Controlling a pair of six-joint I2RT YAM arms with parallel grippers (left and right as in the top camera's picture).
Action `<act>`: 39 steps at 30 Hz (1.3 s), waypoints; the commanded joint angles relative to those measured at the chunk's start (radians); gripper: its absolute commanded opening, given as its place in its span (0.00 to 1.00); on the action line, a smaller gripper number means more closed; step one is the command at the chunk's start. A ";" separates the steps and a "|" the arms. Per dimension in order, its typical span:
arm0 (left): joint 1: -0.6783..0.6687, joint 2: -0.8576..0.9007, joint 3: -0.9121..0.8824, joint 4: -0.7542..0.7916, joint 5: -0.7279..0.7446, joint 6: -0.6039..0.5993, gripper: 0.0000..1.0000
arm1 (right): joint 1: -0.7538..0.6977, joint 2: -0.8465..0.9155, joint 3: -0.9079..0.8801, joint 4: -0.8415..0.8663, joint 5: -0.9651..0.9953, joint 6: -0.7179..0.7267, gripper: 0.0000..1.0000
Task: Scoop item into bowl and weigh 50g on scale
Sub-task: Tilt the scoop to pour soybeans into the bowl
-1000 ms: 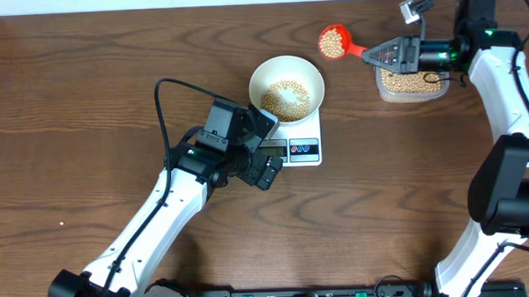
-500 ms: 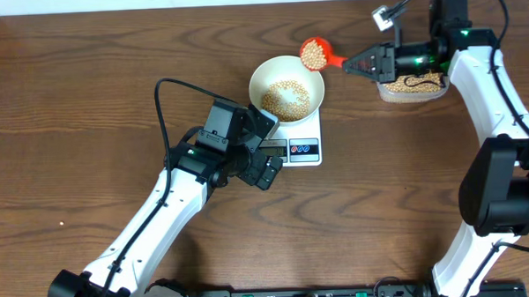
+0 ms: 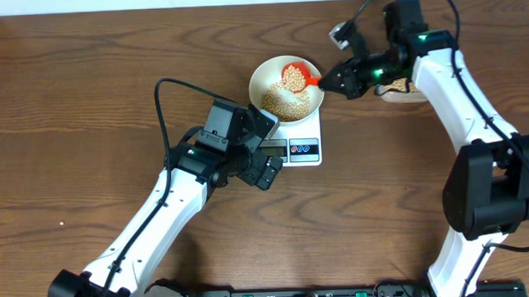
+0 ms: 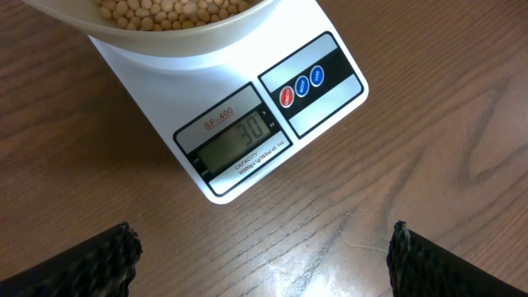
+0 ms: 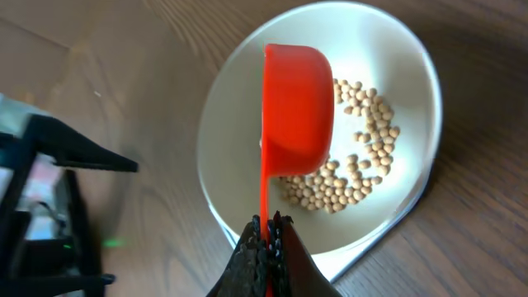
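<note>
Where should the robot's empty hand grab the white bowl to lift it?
Probably the rim of the bowl on its left, coming straight down, one finger inside and one outside. The bowl looks too wide for the open left gripper to go round, and the red scoop held by the right gripper hangs over the right side.

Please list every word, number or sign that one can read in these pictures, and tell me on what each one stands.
"SF-400": red print on the scale, just above its display.
"30": digits shown on the display.
Small print under the display: too small to read with certainty.
Labels on the red and blue buttons: too small to read.
Overhead and right wrist views: no readable text.
</note>
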 commanded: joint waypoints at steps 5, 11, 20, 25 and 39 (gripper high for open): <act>0.004 -0.011 0.002 0.000 -0.006 -0.002 0.98 | 0.032 0.008 0.012 0.000 0.085 -0.034 0.01; 0.004 -0.011 0.002 0.000 -0.006 -0.002 0.98 | 0.032 0.008 0.012 0.000 0.085 -0.034 0.01; 0.004 -0.011 0.002 0.000 -0.006 -0.002 0.98 | 0.039 0.008 0.012 -0.001 0.148 -0.042 0.01; 0.004 -0.011 0.002 0.000 -0.006 -0.002 0.98 | 0.056 -0.003 0.013 -0.003 0.203 -0.057 0.01; 0.004 -0.011 0.002 0.000 -0.006 -0.002 0.98 | 0.099 -0.031 0.014 -0.011 0.295 -0.082 0.01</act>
